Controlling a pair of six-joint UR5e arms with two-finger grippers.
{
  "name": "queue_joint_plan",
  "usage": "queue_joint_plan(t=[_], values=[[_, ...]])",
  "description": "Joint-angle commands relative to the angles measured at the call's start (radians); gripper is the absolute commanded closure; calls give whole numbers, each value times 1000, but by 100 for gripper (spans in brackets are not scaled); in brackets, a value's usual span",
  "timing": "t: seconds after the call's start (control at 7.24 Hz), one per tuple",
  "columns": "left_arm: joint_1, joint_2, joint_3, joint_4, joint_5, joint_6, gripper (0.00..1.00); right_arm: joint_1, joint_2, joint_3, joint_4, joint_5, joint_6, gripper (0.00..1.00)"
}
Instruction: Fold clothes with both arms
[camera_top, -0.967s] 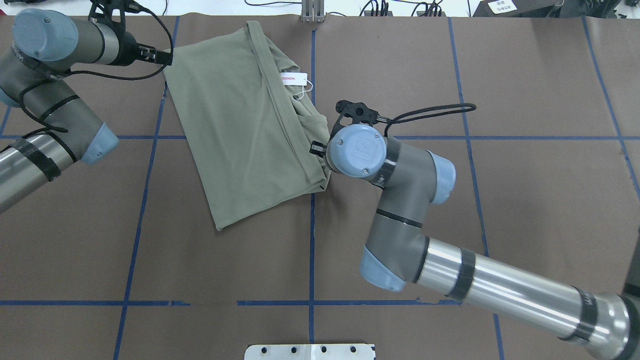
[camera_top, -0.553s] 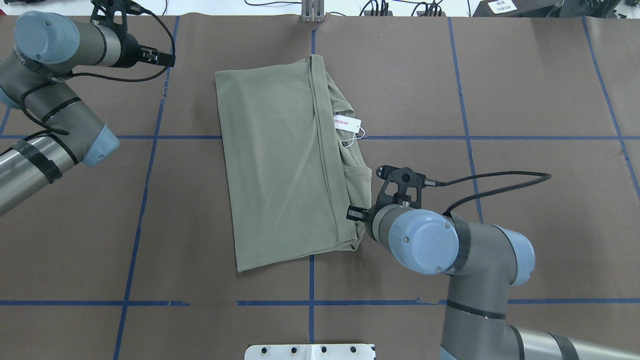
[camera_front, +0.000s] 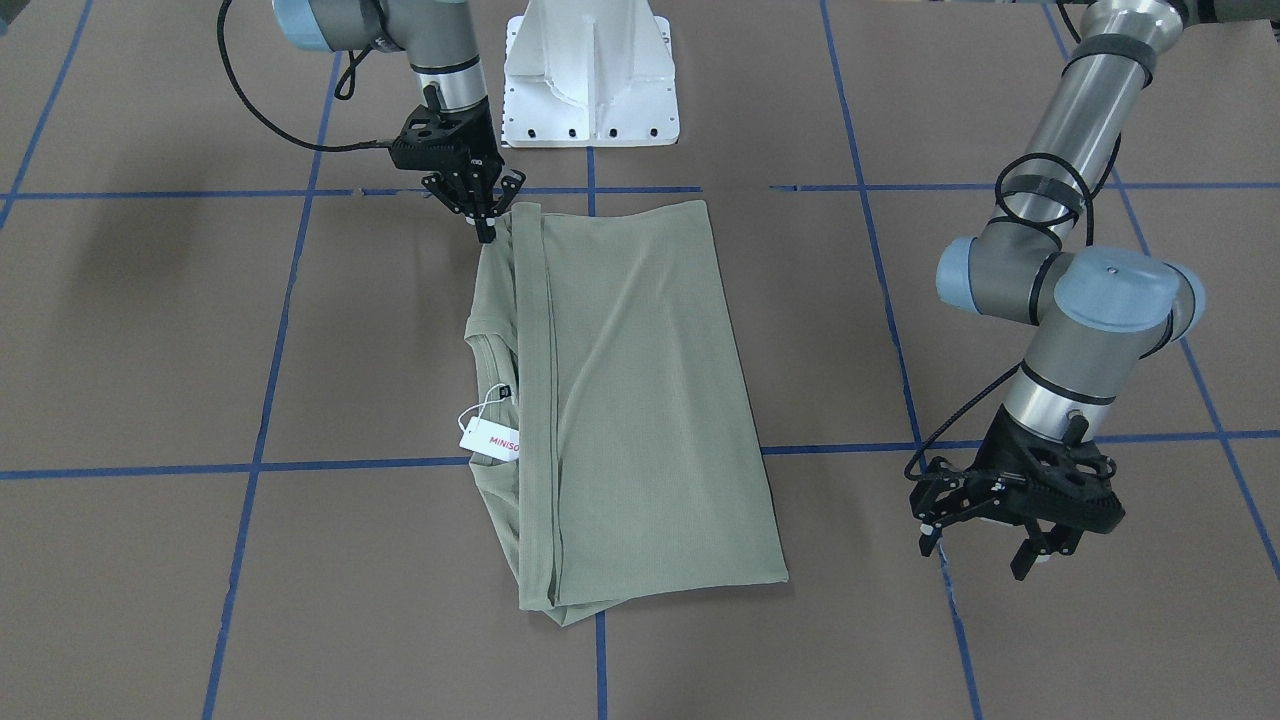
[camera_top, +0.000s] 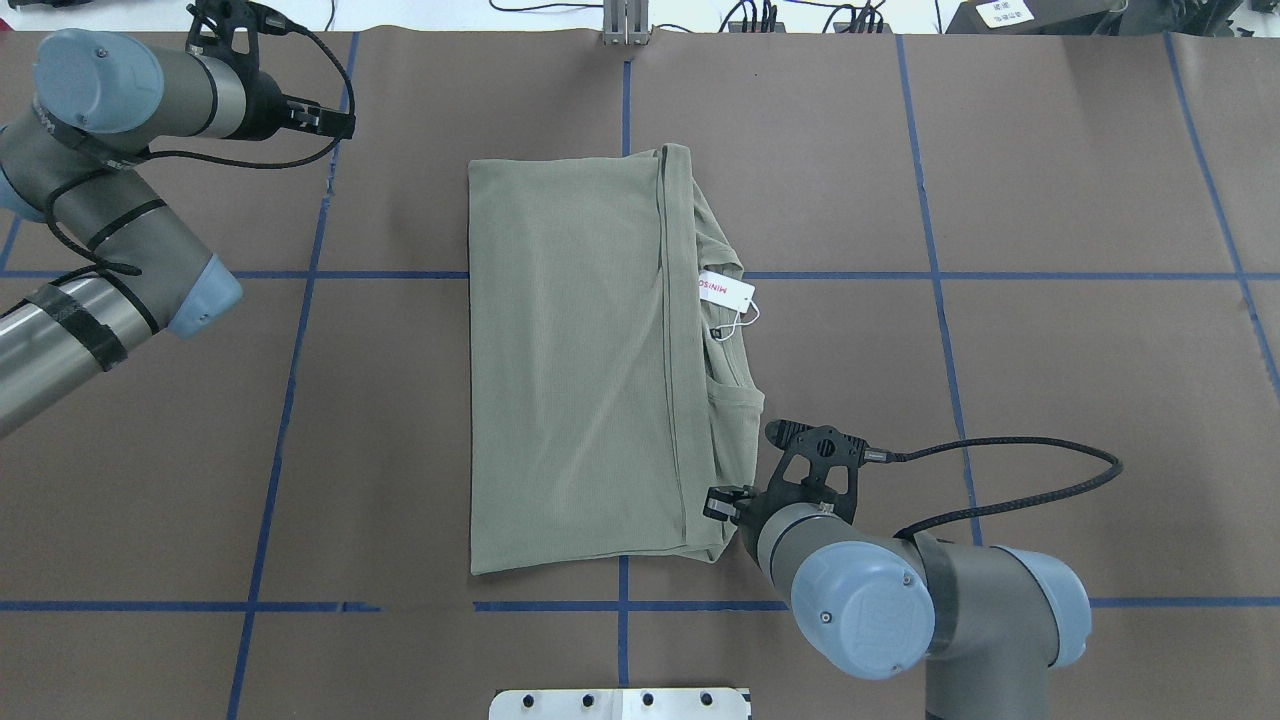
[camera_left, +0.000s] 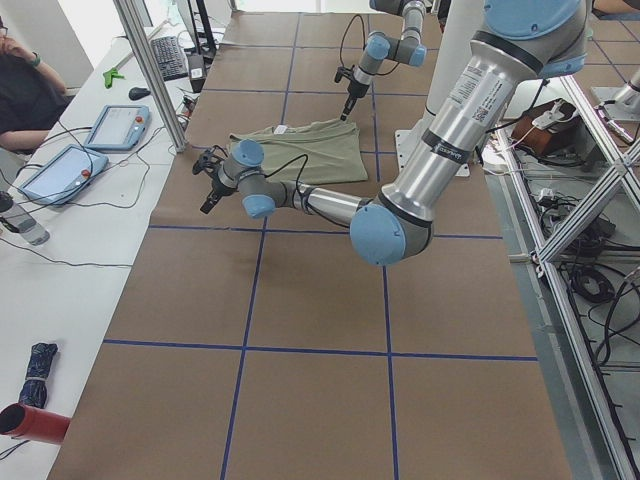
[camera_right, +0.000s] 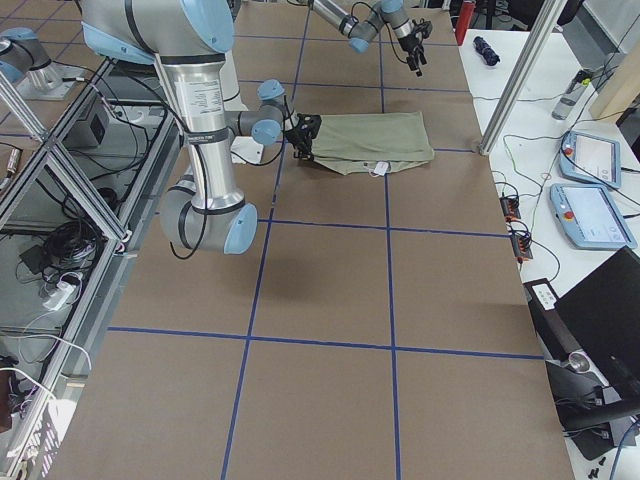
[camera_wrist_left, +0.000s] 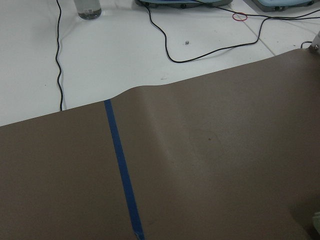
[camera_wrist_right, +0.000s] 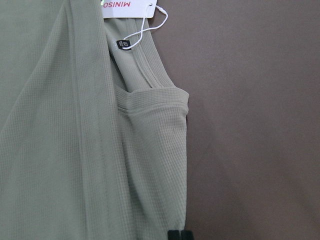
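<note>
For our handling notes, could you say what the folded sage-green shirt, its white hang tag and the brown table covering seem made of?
Sage-green shirt: soft matte knit, shown by fine ribbed grid texture; fibre unclear. White hang tag: stiff printed card, probably, lying flat on string. Brown table covering: matte paper-like sheet, its edge buckling.

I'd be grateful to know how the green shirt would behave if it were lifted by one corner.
Likely floppy: the shirt lies in flat folded layers, so lifting the corner pinched by the right gripper would probably let it drape and unfold. Its thin knit suggests little weight. The hang tag on its string would probably dangle.
</note>
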Motion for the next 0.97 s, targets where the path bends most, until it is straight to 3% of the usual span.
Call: queue_joint_plan(t=[0.0,0.14,0.28,0.41,0.83], values=[[0,0,-1,0,0,0,0,-31,-3,-3,-1,-22,10,7],[-1,0,-1,0,0,0,0,-52,12,-9,-27,-51,-2,0],[-1,0,-1,0,-2,0,0,-28,31,-13,-40,-39,-58,0],[1,0,-1,0,-2,0,0,33,84,-39,-56,24,-191,0],[3,0,-2,0,-2,-2,0,239,374,-354,-154,241,-378,0]])
